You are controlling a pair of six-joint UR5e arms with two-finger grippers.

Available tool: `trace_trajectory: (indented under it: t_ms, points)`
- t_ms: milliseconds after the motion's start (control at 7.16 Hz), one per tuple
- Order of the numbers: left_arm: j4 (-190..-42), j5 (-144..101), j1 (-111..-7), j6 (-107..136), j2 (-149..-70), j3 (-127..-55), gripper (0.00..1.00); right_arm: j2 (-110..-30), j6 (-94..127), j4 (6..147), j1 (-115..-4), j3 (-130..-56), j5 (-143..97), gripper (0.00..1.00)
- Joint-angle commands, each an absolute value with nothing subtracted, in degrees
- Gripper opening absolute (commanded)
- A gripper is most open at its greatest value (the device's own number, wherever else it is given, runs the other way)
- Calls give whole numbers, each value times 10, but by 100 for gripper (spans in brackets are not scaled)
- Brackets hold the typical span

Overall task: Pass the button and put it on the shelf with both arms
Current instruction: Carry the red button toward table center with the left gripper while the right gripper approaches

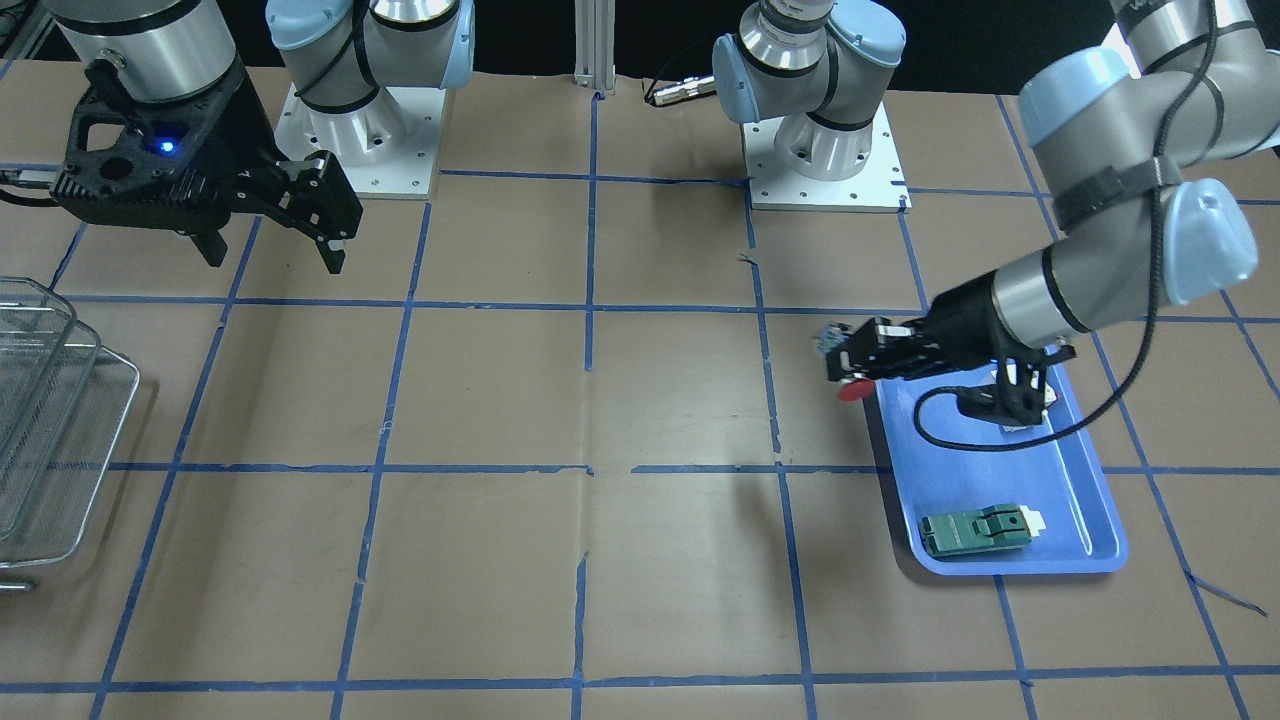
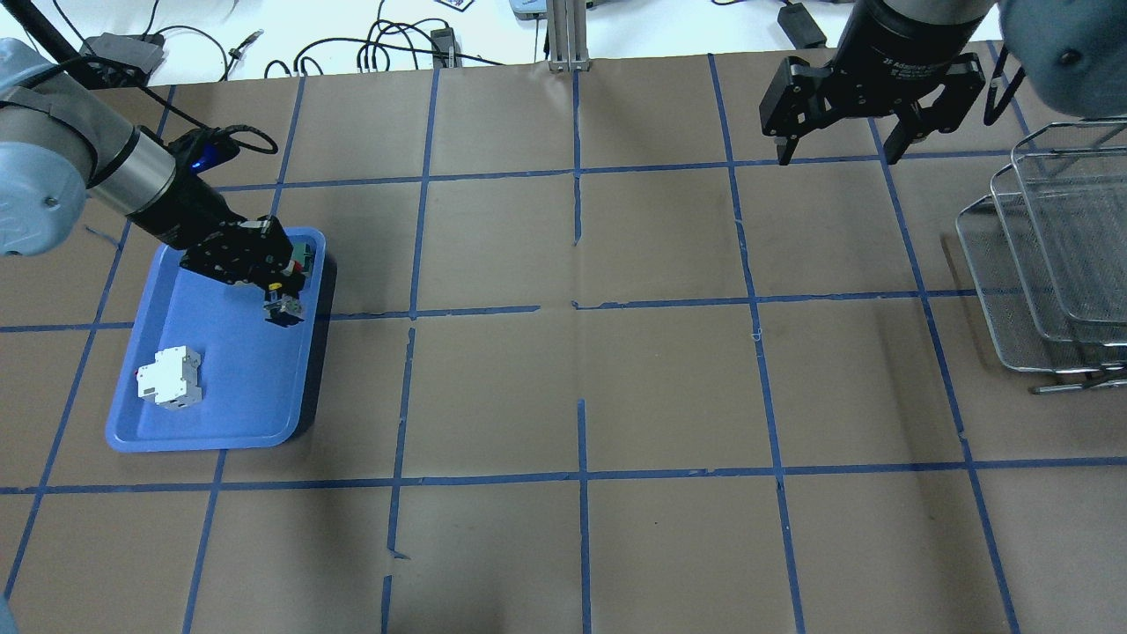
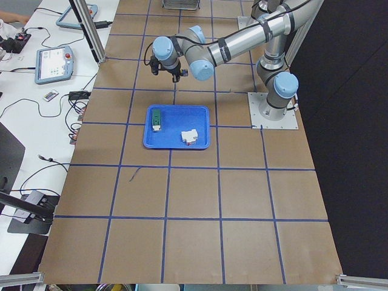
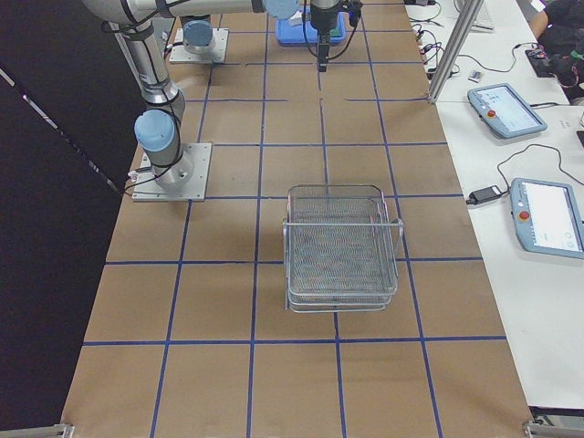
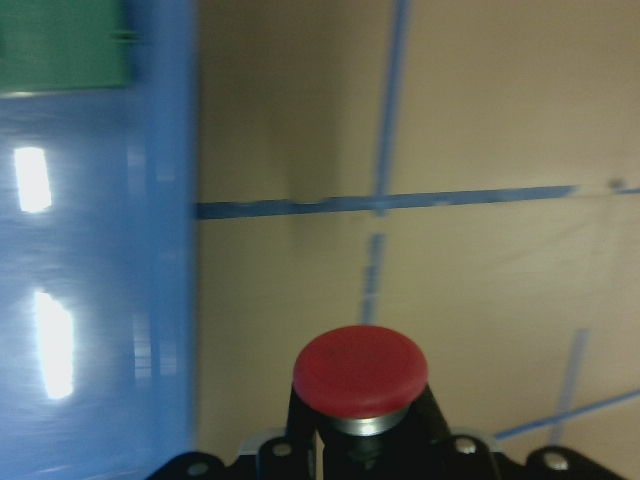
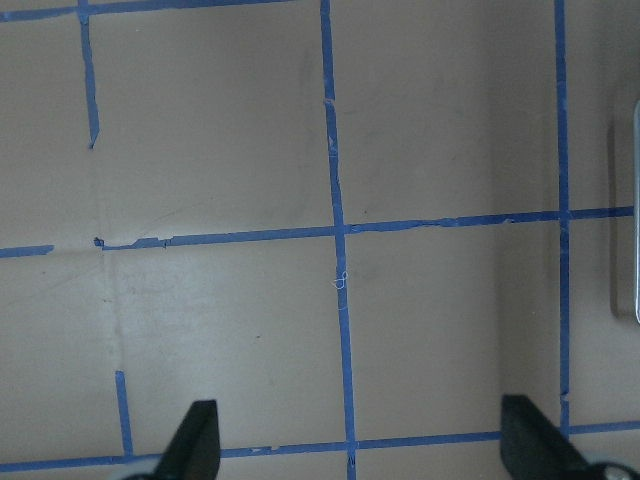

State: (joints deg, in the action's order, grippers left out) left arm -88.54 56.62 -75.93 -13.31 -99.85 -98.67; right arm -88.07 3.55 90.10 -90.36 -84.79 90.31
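Observation:
My left gripper point(image 1: 848, 365) is shut on the button point(image 1: 853, 390) and holds it above the table, just past the inner edge of the blue tray point(image 1: 1075, 500). The red cap points toward the front camera and the blue-green block points back toward the arm bases. In the left wrist view the red cap point(image 5: 360, 370) sits between the fingers. The overhead view shows the held button point(image 2: 283, 309) over the tray's rim. My right gripper point(image 2: 836, 158) is open and empty, high above the table, left of the wire shelf point(image 2: 1057, 255). Its fingertips point(image 6: 195, 445) frame bare table.
A flat green part point(image 1: 975, 530) and a white breaker block point(image 2: 167, 379) lie in the blue tray point(image 2: 220, 396). The shelf point(image 1: 50, 420) stands at the table's end on my right side. Blue tape lines grid the brown table. Both arm bases point(image 1: 825, 150) stand at the robot's edge.

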Motion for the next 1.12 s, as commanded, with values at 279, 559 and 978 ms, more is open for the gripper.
trace_trajectory:
  t_ms: [279, 559, 978]
  points:
    - [-849, 158, -872, -26, -990, -997, 0, -882, 0, 892, -789, -843, 789, 100]
    - [-783, 52, -896, -24, -997, -1023, 0, -882, -1, 840, -732, -842, 721, 100]
    - [-751, -6, -896, -28, -1019, -1058, 0, -890, -40, 647, -685, -844, 550, 100]
